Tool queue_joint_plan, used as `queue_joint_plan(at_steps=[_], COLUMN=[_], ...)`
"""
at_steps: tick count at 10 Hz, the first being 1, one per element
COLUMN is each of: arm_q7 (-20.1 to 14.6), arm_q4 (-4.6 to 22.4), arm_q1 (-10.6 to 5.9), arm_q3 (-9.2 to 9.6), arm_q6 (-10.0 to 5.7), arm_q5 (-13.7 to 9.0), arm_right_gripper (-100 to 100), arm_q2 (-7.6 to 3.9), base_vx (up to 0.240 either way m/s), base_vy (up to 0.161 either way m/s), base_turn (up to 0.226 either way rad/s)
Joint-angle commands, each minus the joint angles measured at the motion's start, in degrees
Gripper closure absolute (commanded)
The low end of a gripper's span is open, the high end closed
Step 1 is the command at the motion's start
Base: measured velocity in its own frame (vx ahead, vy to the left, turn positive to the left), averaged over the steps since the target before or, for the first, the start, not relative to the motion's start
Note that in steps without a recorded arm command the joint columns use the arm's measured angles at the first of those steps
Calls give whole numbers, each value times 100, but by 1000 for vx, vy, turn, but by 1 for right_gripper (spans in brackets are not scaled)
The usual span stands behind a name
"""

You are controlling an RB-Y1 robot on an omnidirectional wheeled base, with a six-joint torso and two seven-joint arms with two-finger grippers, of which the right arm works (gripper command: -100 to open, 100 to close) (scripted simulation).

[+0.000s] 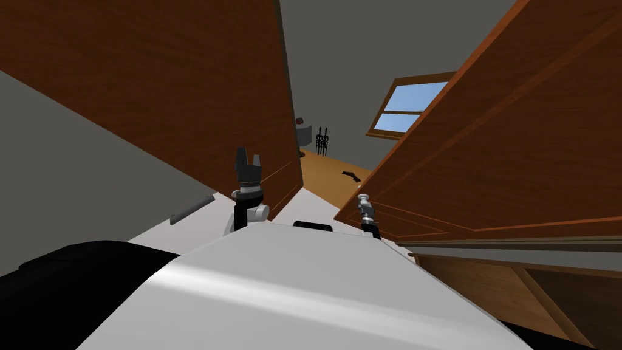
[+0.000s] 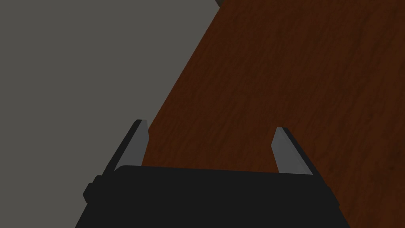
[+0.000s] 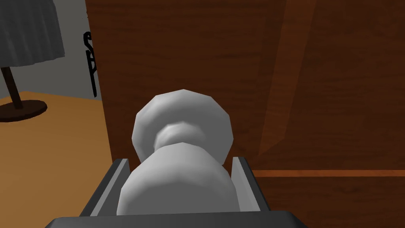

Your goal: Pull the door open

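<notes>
The brown panelled door [image 1: 516,152] stands ajar at my right, its free edge towards me. Its grey round knob [image 1: 363,199] sits on that edge. My right gripper [image 1: 367,214] is shut on the knob. In the right wrist view the knob [image 3: 182,130] bulges between the two fingers [image 3: 242,174], which press its sides, with the door [image 3: 316,99] just behind. My left gripper [image 1: 249,159] is raised in front of me, open and holding nothing. In the left wrist view the left gripper [image 2: 209,130] faces a brown wood surface [image 2: 296,79].
A tall brown wood panel [image 1: 182,91] stands close at my left beside a grey wall [image 1: 73,170]. Through the gap lie an orange-brown floor [image 1: 328,176], a black rack [image 1: 322,141], a window [image 1: 407,106] and a shaded stand [image 3: 23,59]. A dark bar [image 1: 193,209] lies low left.
</notes>
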Motion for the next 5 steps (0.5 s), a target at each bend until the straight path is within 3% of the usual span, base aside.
queue_joint_plan(at_steps=[1,5], arm_q7=[-172,-498], arm_q4=[-21,-102], arm_q1=[58,198], arm_q3=[127,400], arm_q6=[-83,-215], arm_q5=[51,163], arm_right_gripper=[100,100], arm_q2=[-81,-280], base_vx=[-189,-211], base_vy=[-38,-39], base_turn=[90,98])
